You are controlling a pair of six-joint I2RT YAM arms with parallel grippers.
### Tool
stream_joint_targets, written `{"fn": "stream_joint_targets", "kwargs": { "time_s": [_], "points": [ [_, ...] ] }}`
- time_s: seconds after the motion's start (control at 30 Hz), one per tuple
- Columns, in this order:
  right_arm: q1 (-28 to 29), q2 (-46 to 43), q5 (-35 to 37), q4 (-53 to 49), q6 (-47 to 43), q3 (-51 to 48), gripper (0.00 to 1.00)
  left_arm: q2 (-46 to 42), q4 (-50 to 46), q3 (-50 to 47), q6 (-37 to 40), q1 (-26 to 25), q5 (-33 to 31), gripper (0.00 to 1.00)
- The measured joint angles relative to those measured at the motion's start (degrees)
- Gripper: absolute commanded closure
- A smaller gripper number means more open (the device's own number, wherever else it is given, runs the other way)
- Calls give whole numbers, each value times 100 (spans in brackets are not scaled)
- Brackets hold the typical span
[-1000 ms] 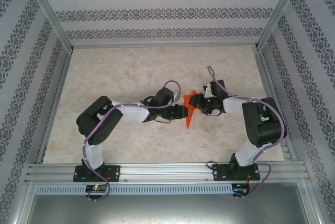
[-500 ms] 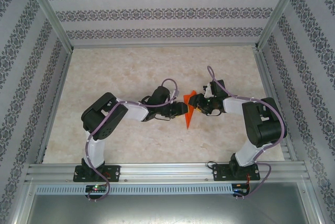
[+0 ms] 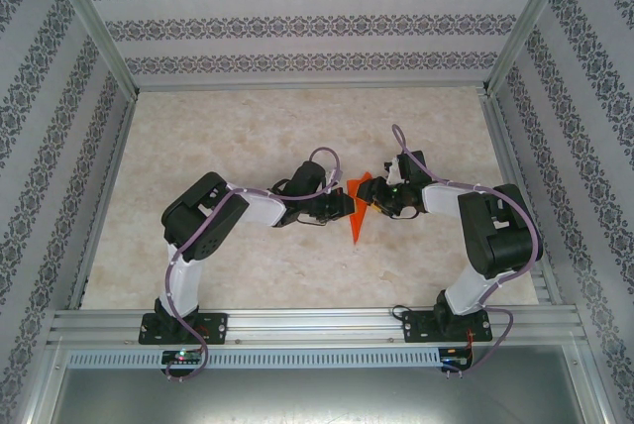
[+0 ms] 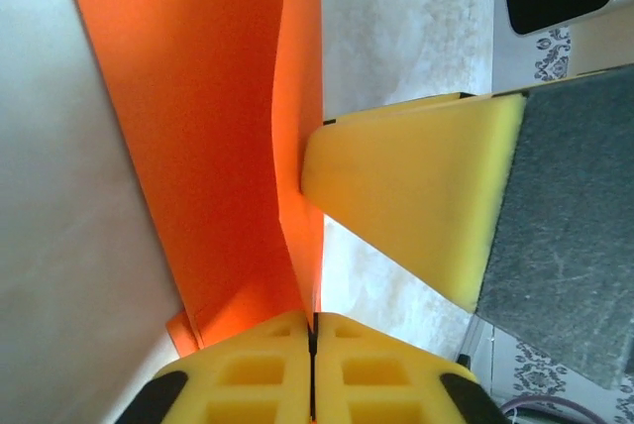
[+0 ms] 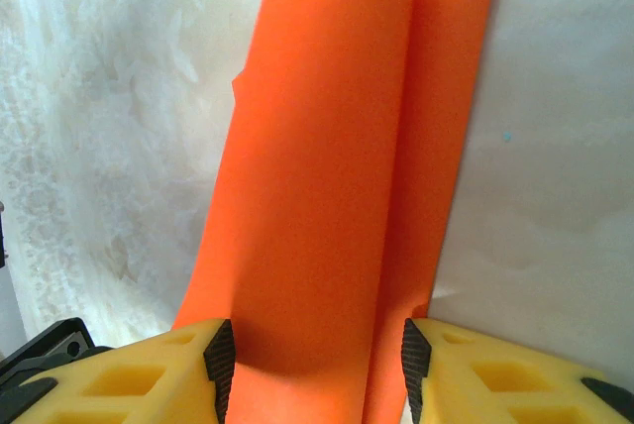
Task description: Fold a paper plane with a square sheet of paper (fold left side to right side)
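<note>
The square sheet of paper [image 3: 357, 216] is bright orange-red and folded into a narrow, pointed strip at the middle of the table. Both grippers meet at it. My left gripper [image 3: 346, 204] reaches in from the left. In the left wrist view the left gripper [image 4: 312, 319] is shut on a raised flap of the paper [image 4: 208, 117]. My right gripper [image 3: 375, 200] comes from the right. In the right wrist view the right gripper [image 5: 312, 355] stands open astride the curved paper [image 5: 327, 166]. One of its yellow fingers [image 4: 416, 196] touches the raised flap.
The pale marbled table [image 3: 248, 137] is ringed by an aluminium frame [image 3: 297, 323] and patterned walls [image 3: 297, 18]. Bare tabletop lies behind and in front of the paper. The two arms span the middle from each side.
My left gripper has gone from open to shut on the paper's raised flap, and the left arm's elbow has shifted a little to the right. The right arm has stayed still.
</note>
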Motion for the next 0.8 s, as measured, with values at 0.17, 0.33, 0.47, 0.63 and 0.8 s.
{"fn": "stream_joint_targets", "kwargs": {
  "time_s": [0.17,0.33,0.47,0.63,0.8],
  "points": [
    [-52,-162,46,-116,-37,0,44,0,-131,9,129,0,-118,95],
    [-208,-343,72,-306,-109,203,38,0,-245,9,190,0,-188,95],
    [-234,-293,61,-326,-136,433,38,0,-289,9,232,0,-245,95],
    [-192,-2,44,-297,-133,595,38,0,-358,9,299,0,-286,95],
    [-184,267,20,-295,-131,667,38,0,-415,31,330,0,-295,95]
  ]
}}
